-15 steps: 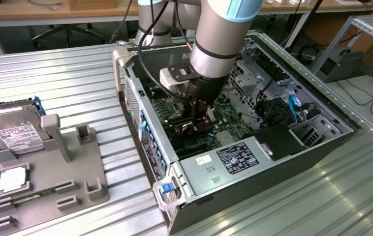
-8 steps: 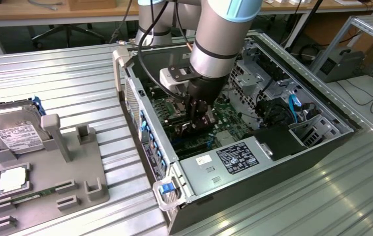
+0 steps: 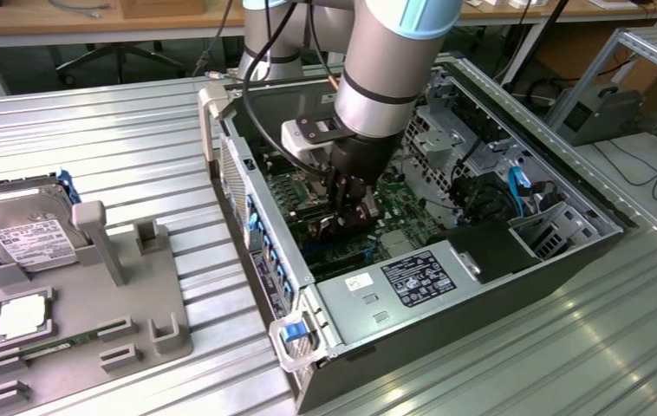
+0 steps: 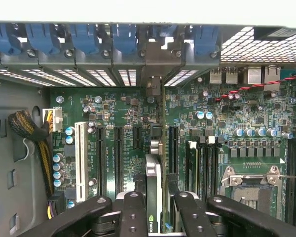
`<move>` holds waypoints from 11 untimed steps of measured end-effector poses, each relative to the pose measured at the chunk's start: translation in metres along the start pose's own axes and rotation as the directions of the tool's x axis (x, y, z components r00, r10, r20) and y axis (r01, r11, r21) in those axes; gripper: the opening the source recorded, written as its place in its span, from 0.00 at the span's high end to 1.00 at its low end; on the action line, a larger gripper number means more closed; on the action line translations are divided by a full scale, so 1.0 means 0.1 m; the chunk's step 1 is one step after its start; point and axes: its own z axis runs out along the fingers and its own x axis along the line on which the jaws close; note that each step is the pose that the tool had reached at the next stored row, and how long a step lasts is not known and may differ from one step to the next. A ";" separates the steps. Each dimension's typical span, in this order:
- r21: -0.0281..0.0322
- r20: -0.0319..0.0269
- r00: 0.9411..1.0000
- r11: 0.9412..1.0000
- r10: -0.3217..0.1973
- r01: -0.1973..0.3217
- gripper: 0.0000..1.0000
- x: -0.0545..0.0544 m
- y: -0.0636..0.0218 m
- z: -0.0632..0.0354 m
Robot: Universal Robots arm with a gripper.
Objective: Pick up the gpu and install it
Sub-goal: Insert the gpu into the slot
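A: Exterior view first. The arm (image 3: pixel 393 61), grey tube with pale blue joint caps, reaches down into the open computer case (image 3: pixel 502 260), a black steel box lying on its side. The gripper (image 3: pixel 349 208) sits low over the green motherboard (image 3: pixel 404 195).

B: Is the gpu there?

A: Yes, the gpu (image 3: pixel 352 227) is a thin dark card, on edge between the black fingers, down in the case near the slot area. Little of it shows from here.

B: The surroundings?

A: A ribbed, shiny metal table (image 3: pixel 109 139). On the exterior view's left stands a grey plastic fixture (image 3: pixel 132 303) with raised holders; a silver hard drive (image 3: pixel 22 230) with a white label leans in it, and a narrow green memory stick (image 3: pixel 57 347) lies in a groove. A wooden desk (image 3: pixel 28 22) and cables are behind.

B: Wrist view?

A: The gripper (image 4: pixel 154 217) has its matte black, bolted fingers (image 4: pixel 133 212) closed against both faces of the gpu (image 4: pixel 154 197), so it is clamped on the card. The card is seen edge-on: a silver top edge and a glossy black face with a small green logo. It stands upright, in line with the long black expansion slots (image 4: pixel 118 158), beside a white slot (image 4: pixel 80 158). Beyond are blue retention clips (image 4: pixel 79 39) and perforated slot covers. I cannot tell whether its edge is seated.
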 end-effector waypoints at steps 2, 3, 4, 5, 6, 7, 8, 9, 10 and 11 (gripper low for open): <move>0.000 0.001 1.000 1.000 0.000 0.000 0.73 0.00 0.004 0.000; 0.000 0.001 1.000 1.000 0.000 0.000 0.73 0.00 0.004 0.000; 0.000 0.001 1.000 1.000 0.000 0.000 0.73 0.00 0.004 0.000; 0.000 0.001 1.000 1.000 0.000 0.000 0.73 0.00 0.004 0.000; 0.000 0.001 1.000 1.000 0.000 0.000 0.73 0.00 0.004 0.000; 0.000 0.001 1.000 1.000 0.000 0.000 0.73 0.00 0.004 0.002; 0.000 0.001 1.000 1.000 0.000 0.000 0.73 0.00 0.004 0.007; 0.000 0.001 1.000 1.000 0.000 0.000 0.73 0.00 0.005 0.008; 0.000 0.001 1.000 1.000 0.000 0.000 0.73 0.00 0.005 0.008; 0.000 0.001 1.000 1.000 0.000 0.000 0.73 0.00 0.004 0.009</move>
